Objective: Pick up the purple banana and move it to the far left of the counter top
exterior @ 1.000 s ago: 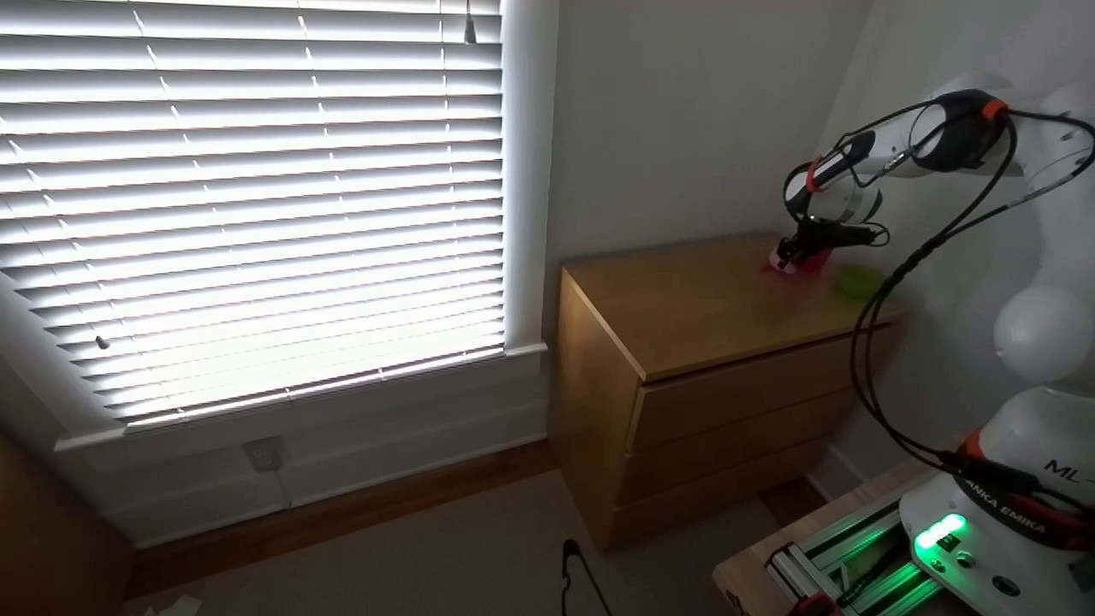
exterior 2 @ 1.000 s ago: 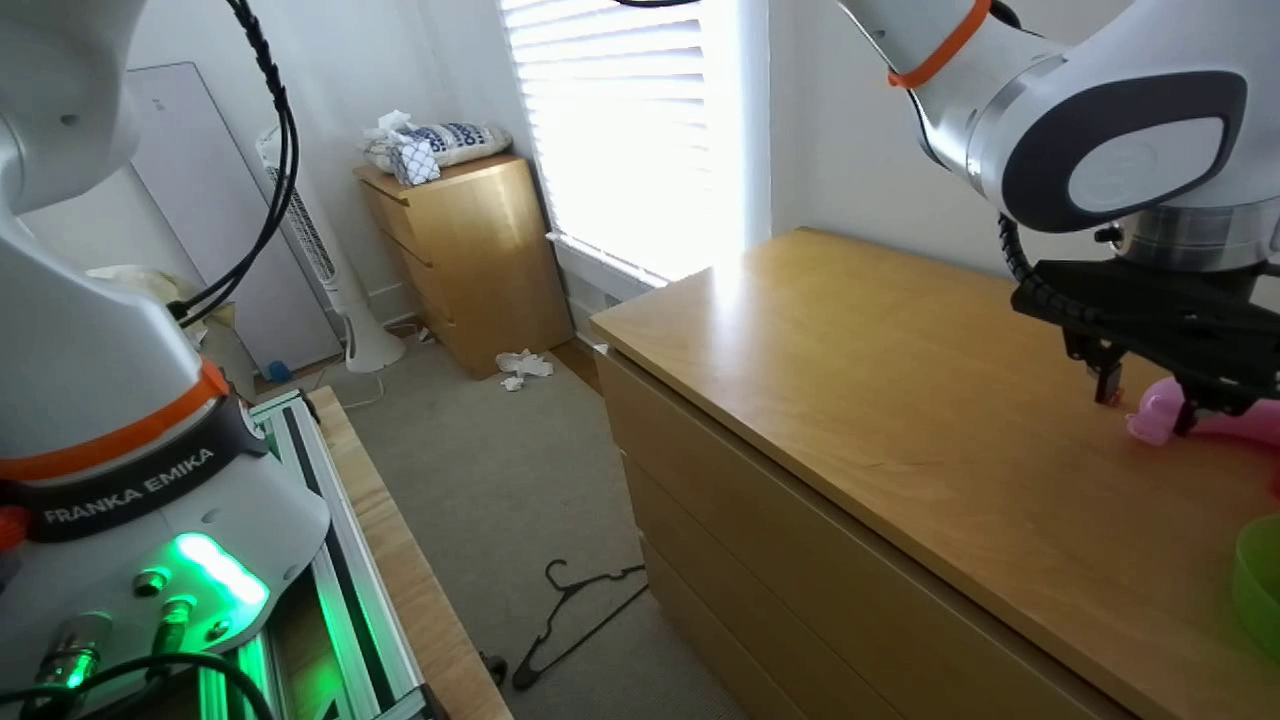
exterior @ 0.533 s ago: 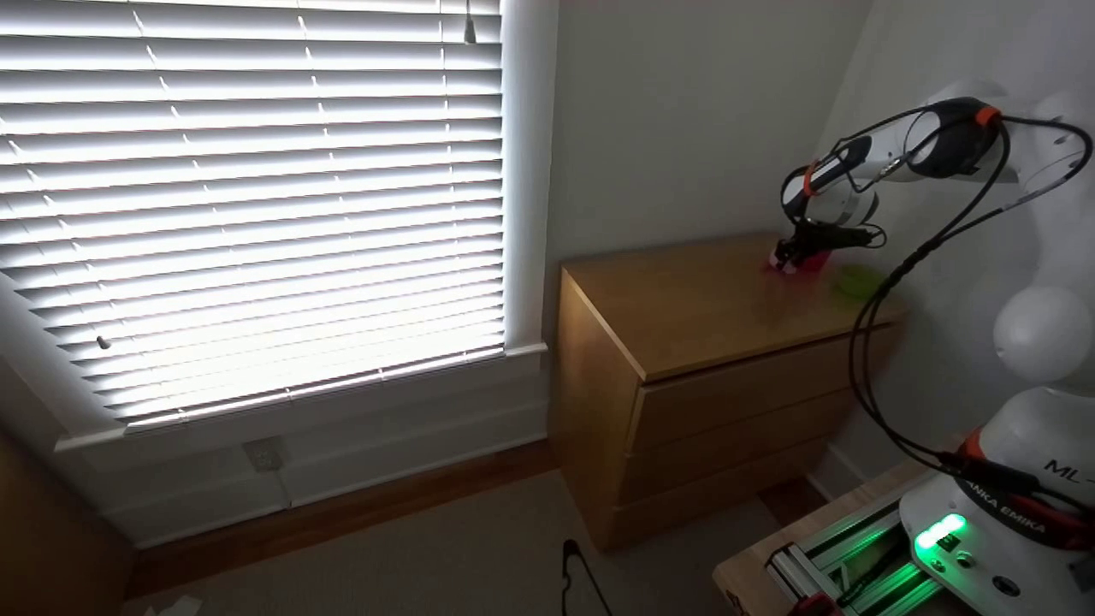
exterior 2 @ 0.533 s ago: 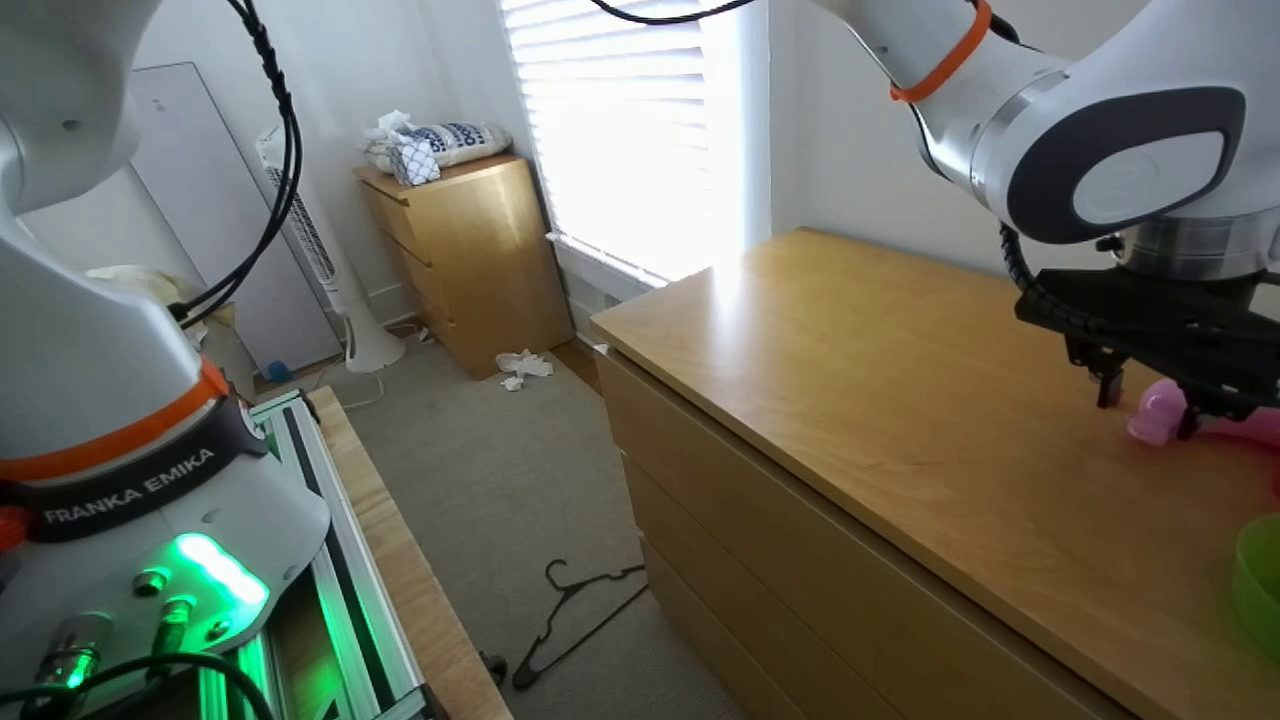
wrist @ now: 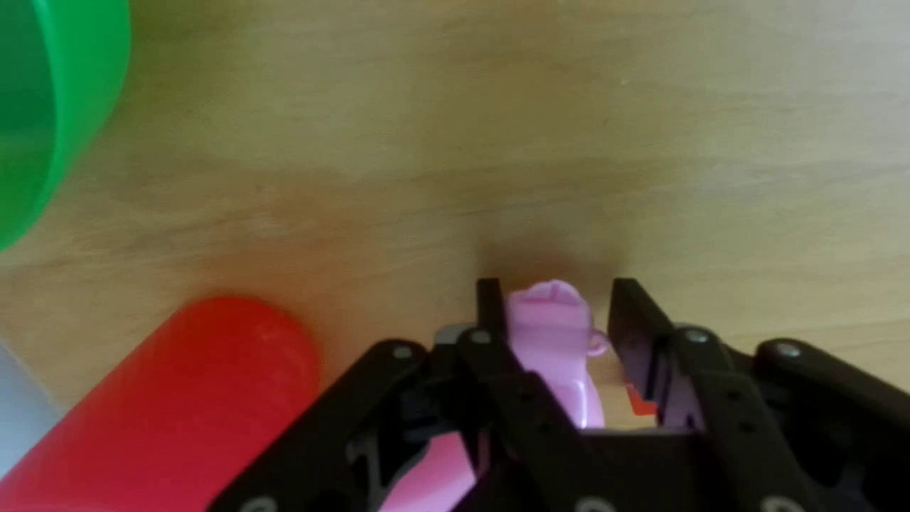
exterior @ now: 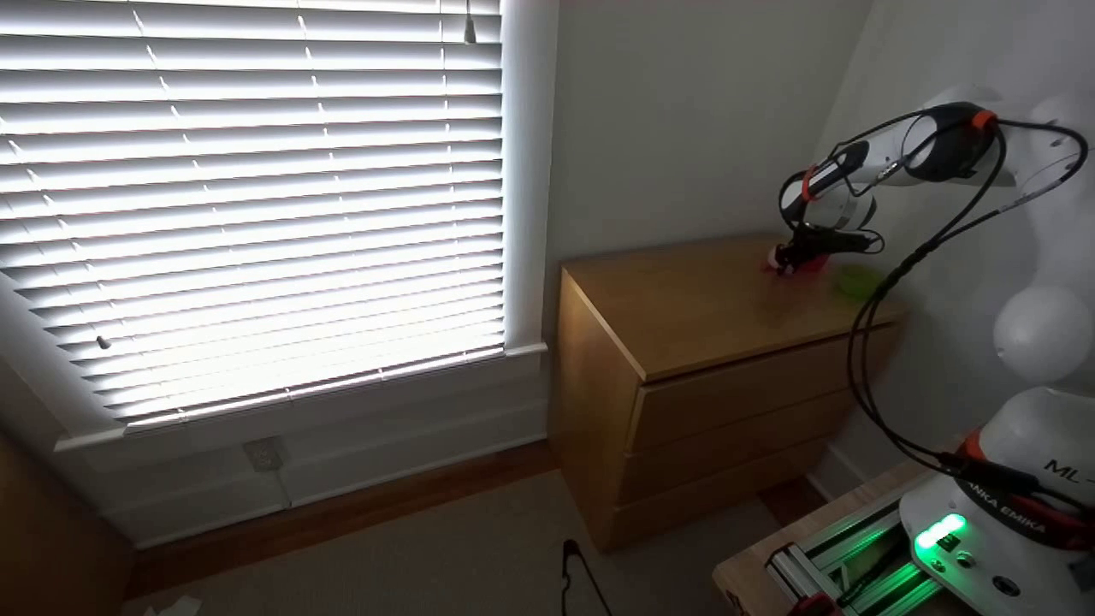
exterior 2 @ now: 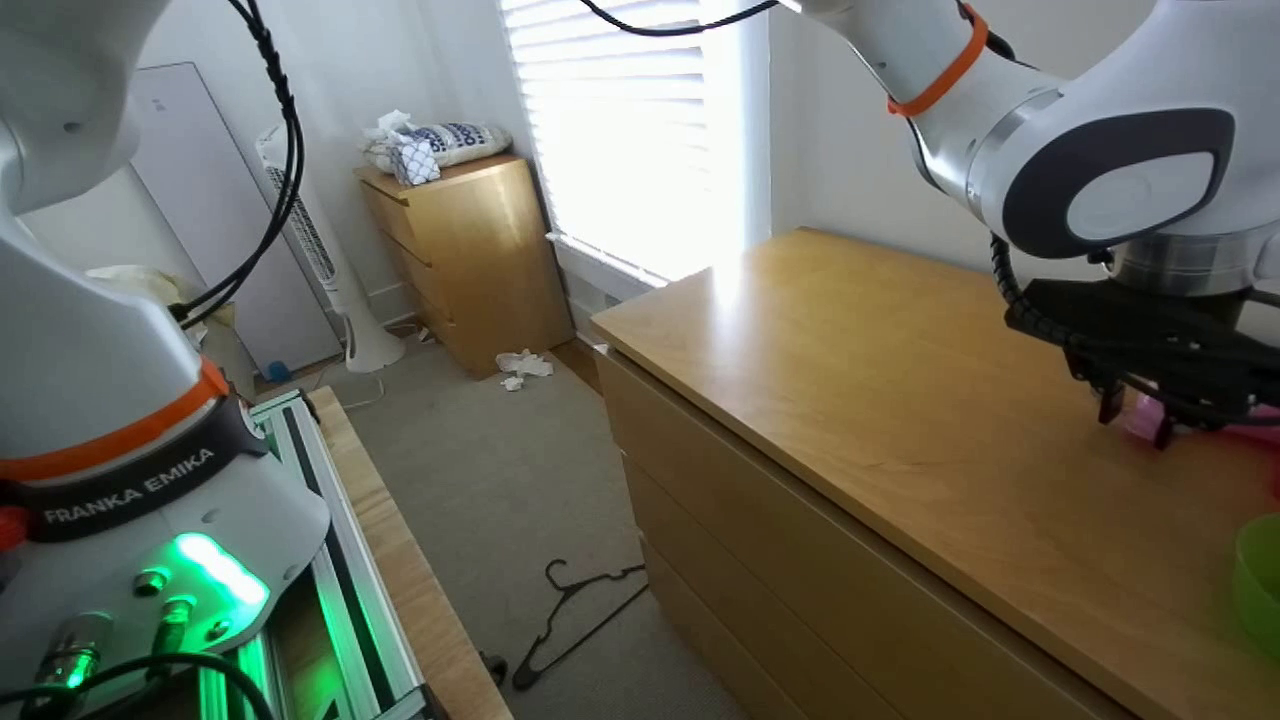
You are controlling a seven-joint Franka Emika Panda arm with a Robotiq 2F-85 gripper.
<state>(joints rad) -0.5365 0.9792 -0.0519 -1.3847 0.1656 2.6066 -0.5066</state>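
Observation:
The purple banana (wrist: 551,334) is a pinkish-purple curved toy lying on the wooden counter top (wrist: 426,142). Its knobbed end with a small loop sits between my fingers in the wrist view; the gripper hides much of the rest. My gripper (wrist: 558,299) is open, with the left finger close against the banana and a gap to the right finger. Part of the banana also shows in both exterior views (exterior 2: 1143,418) (exterior: 774,257), behind the gripper (exterior 2: 1136,422) (exterior: 783,263). The counter top (exterior 2: 850,360) (exterior: 684,295) is the cabinet's flat top.
A red rounded object (wrist: 206,384) lies left of the gripper, with a green bowl-like container (wrist: 92,78) beyond it. The green container also shows in both exterior views (exterior 2: 1260,580) (exterior: 858,281). A small red piece (wrist: 642,403) lies by the right finger. A wall stands behind the cabinet.
My gripper has moved down toward the counter top, and its fingers are lower around the banana's end. The banana is more covered by the gripper now and has not visibly moved.

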